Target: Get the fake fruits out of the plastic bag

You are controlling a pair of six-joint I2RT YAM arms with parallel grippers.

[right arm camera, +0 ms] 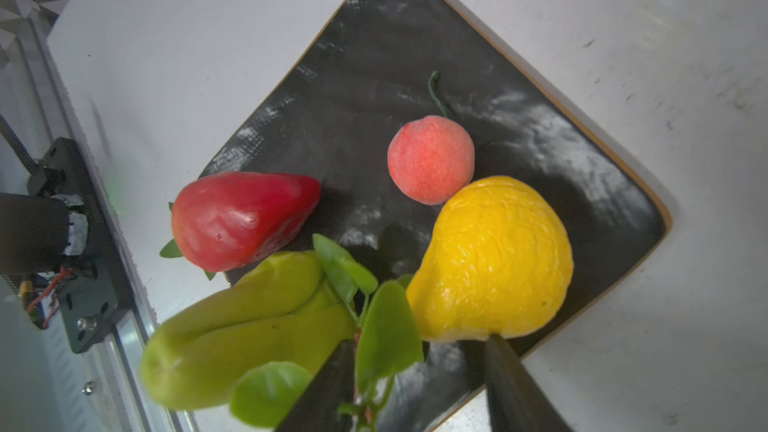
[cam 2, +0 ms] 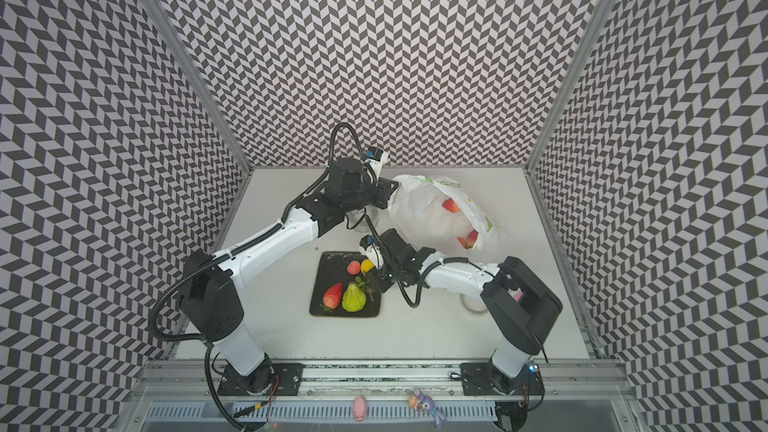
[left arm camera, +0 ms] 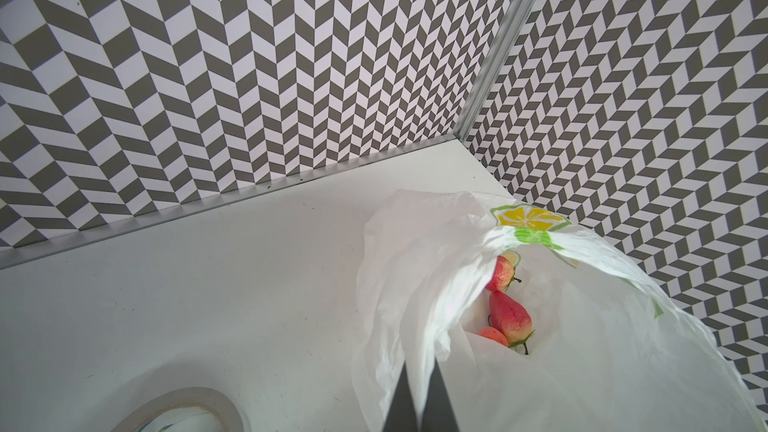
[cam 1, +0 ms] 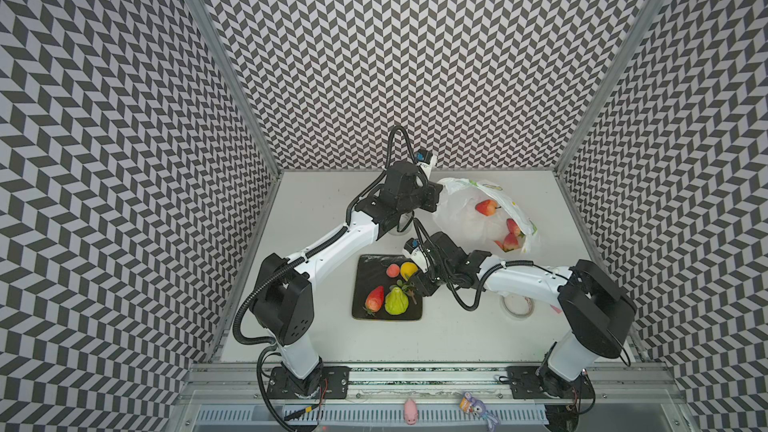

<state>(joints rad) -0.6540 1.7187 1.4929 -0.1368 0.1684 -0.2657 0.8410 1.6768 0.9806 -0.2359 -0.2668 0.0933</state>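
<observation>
Fruits sit in two places. Four lie on a black square plate (right arm camera: 374, 56) right under the right pincer (right arm camera: 419, 388): a red strawberry (right arm camera: 241, 222), a green pear (right arm camera: 232, 338), a yellow fruit (right arm camera: 494, 259) and a small peach-coloured ball (right arm camera: 430, 160). That pincer hangs low over a corner of the plate with its jaws well apart. A leafy sprig (right arm camera: 386, 326) sits in the gap, and I cannot tell whether either finger touches it. The yellow fruit lies just beside one finger and the pear beside the other. The red strawberry and the ball are farther out, past the tips.

The others are in the plastic bag (left arm camera: 415, 263), which spreads away from the left pincer (left arm camera: 419, 401). This pincer is closed tight on the bag's rim, pinching a fold of the thin film. Beyond its tips, down inside the open mouth, lie a near strawberry (left arm camera: 509, 317), a far strawberry (left arm camera: 503, 274) and a small orange fruit (left arm camera: 493, 336). A printed strip of the bag droops across the mouth and half covers the far strawberry.

A tape roll (left arm camera: 216, 403) lies beside the left pincer. A second tape roll (cam 1: 517, 305) is partly hidden under the right arm. In both top views a pink pig (cam 1: 411, 411) and a purple toy (cam 1: 478, 407) sit well apart from both pincers.
</observation>
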